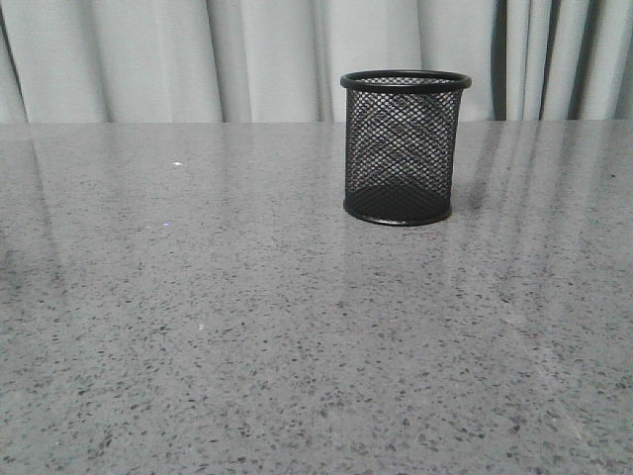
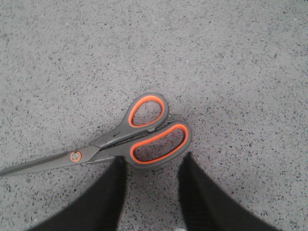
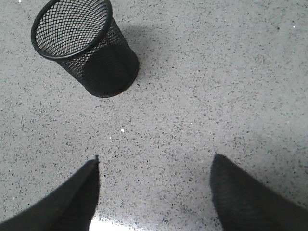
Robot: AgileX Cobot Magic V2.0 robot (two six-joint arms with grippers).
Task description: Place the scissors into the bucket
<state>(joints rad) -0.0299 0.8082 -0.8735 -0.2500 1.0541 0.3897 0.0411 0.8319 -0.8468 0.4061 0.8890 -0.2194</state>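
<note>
My left gripper [image 2: 151, 166] hangs over the scissors [image 2: 126, 137] with its two dark fingers [image 2: 103, 197] spread apart, holding nothing. The scissors lie flat on the speckled grey table [image 2: 231, 62]. From the grey handles with their orange-lined loops, the closed blades run out toward 9 o'clock in my left wrist view, a small orange pivot ring sitting where the blades meet the handles. The larger loop lies just ahead of my fingertips, between them; whether either tip touches it I cannot tell.

My right gripper [image 3: 156, 168] is spread wide, its fingers [image 3: 72, 202] well apart over bare table, empty. The bucket [image 3: 84, 45] stands upright at about 11 o'clock in that view, well apart from my fingers, its mesh wall and solid rim plain to see and nothing showing inside it.

In the front view the bucket [image 1: 404, 146] stands on the table [image 1: 198, 327] at roughly 1 o'clock from the middle, before pale curtains [image 1: 198, 59]. Neither my arms nor the scissors show in that view.
</note>
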